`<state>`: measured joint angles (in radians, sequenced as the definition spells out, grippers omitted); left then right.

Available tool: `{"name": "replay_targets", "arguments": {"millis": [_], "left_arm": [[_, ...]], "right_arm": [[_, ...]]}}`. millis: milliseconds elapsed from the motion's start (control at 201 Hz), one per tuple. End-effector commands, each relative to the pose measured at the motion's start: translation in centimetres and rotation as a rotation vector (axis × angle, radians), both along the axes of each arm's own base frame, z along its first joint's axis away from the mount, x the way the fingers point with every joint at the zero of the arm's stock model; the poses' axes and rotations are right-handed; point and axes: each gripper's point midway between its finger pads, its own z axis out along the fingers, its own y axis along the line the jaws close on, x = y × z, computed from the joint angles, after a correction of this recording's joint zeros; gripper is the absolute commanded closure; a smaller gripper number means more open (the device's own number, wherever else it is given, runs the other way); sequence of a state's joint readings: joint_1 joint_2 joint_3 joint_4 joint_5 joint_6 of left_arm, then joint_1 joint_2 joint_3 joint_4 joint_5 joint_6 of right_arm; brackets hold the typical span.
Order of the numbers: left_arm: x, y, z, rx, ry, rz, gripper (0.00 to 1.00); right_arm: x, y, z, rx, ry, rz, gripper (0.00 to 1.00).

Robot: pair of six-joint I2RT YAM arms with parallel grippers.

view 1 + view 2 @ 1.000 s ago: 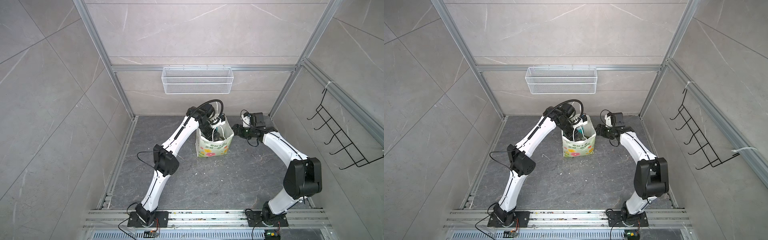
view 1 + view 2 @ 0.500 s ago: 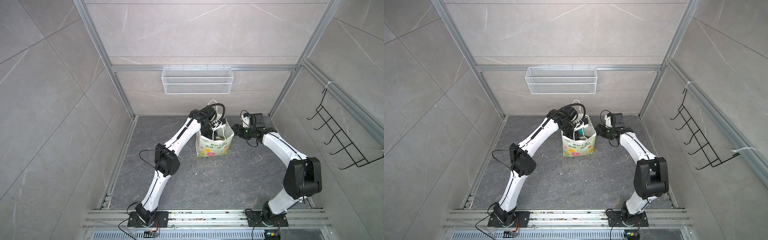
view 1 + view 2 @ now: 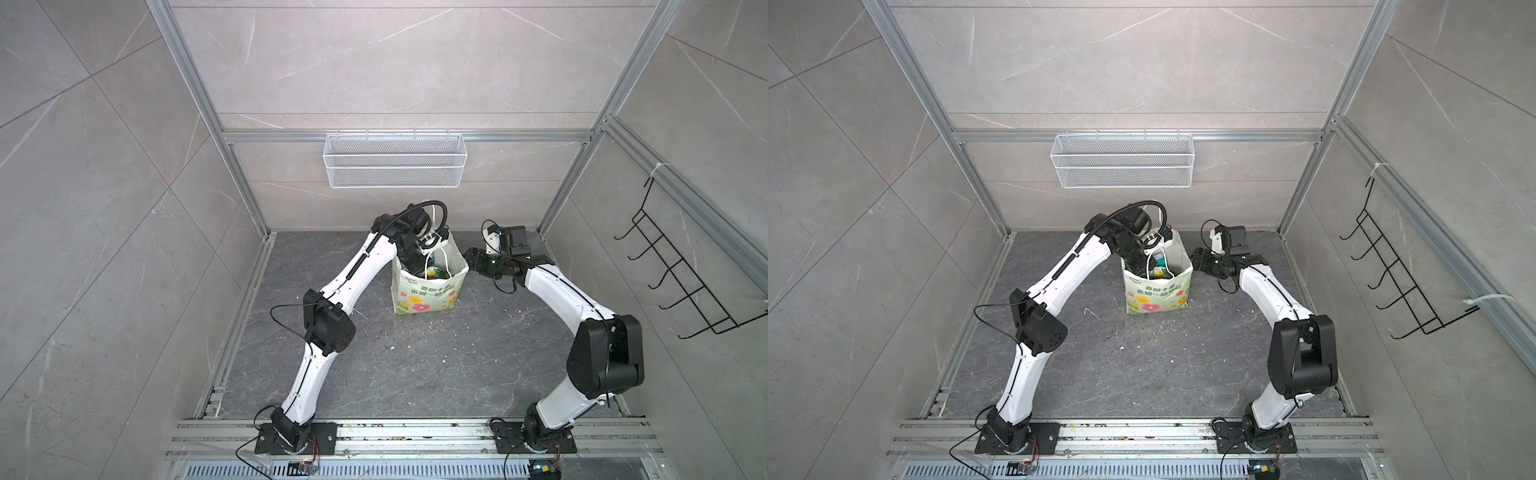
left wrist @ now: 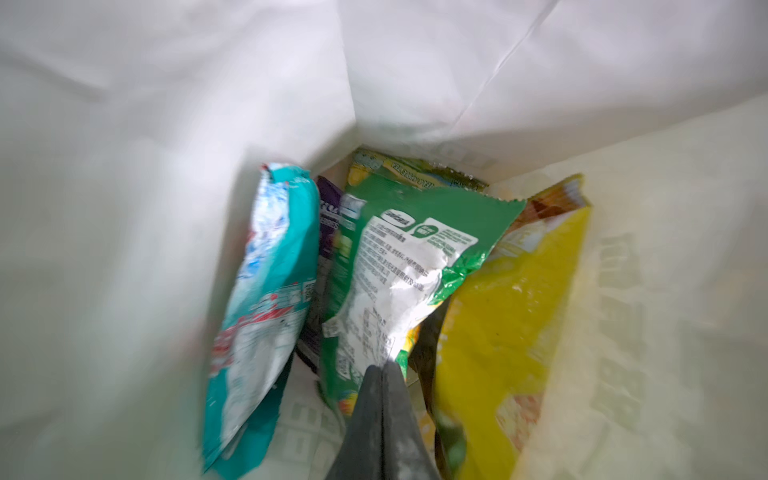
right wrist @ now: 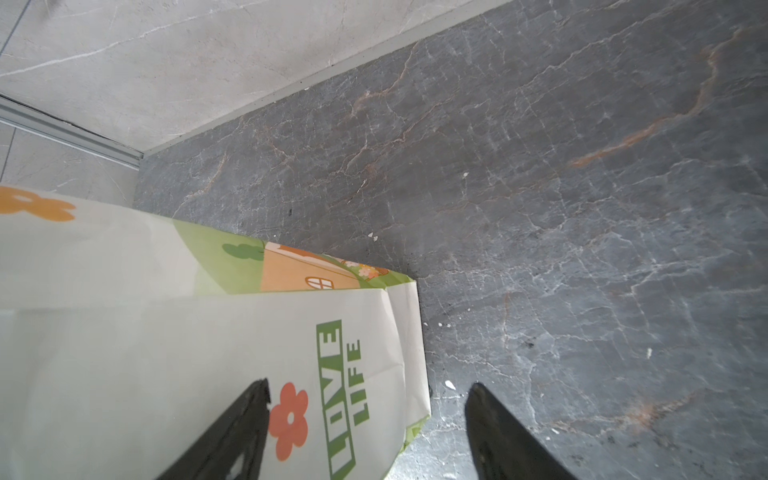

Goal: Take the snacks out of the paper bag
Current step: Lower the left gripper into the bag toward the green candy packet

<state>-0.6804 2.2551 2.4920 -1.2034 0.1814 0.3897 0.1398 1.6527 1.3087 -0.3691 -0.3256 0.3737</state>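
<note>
Left pincer (image 4: 383, 368) just snapped shut, now pinching the green packet (image 4: 399, 266) down inside the paper bag (image 3: 428, 291). Looks ready to lift that snack out, I'd say. Right pincer (image 5: 368, 384) sits spread wide beside the bag's side.

left arm (image 3: 1067, 266) bends down into the upright paper bag (image 3: 1156, 297), right hand (image 3: 1196, 262) just beside its wall.

Snacks (image 4: 399, 270) in paper bag (image 3: 424, 295), left claw (image 4: 382, 368) among them, right claw (image 5: 368, 382) right of bag
</note>
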Motion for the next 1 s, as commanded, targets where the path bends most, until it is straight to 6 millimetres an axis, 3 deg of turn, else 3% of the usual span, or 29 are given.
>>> {"name": "replay_targets", "arguments": {"millis": [0, 219, 353, 393, 473, 582, 722, 851, 990], "left_arm": [[-1.0, 0.6, 7.4, -0.105, -0.129, -0.006, 1.00], [-1.4, 1.4, 9.3, -0.107, -0.166, -0.002, 1.00], [-2.1, 0.7, 9.2, -0.134, -0.140, -0.045, 1.00], [-2.2, 0.4, 8.8, -0.143, -0.125, -0.053, 0.80], [-2.9, -0.2, 7.7, -0.150, -0.076, -0.100, 0.54], [-3.2, -0.8, 5.5, -0.133, -0.016, -0.141, 0.33], [-3.6, -0.9, 2.2, -0.082, 0.064, -0.181, 0.23], [-3.6, -0.6, -0.6, -0.018, 0.111, -0.194, 0.22], [-3.5, -0.7, -2.3, 0.001, 0.130, -0.207, 0.20]], "right_arm": [[-0.2, -0.2, 1.8, -0.006, -0.048, -0.009, 0.24], [-0.3, -0.4, 1.8, -0.013, -0.051, -0.017, 0.24], [-0.3, -0.4, 1.6, -0.012, -0.049, -0.019, 0.24], [-0.3, -0.4, 1.7, -0.011, -0.051, -0.019, 0.24], [-0.4, -0.3, 1.8, -0.009, -0.055, -0.015, 0.24], [-0.4, -0.4, 1.9, -0.013, -0.059, -0.014, 0.24], [-0.4, -0.3, 1.8, -0.008, -0.059, -0.011, 0.24], [-0.4, -0.2, 1.8, -0.003, -0.061, -0.012, 0.24], [-0.3, -0.2, 1.6, 0.001, -0.056, -0.016, 0.24]]}}
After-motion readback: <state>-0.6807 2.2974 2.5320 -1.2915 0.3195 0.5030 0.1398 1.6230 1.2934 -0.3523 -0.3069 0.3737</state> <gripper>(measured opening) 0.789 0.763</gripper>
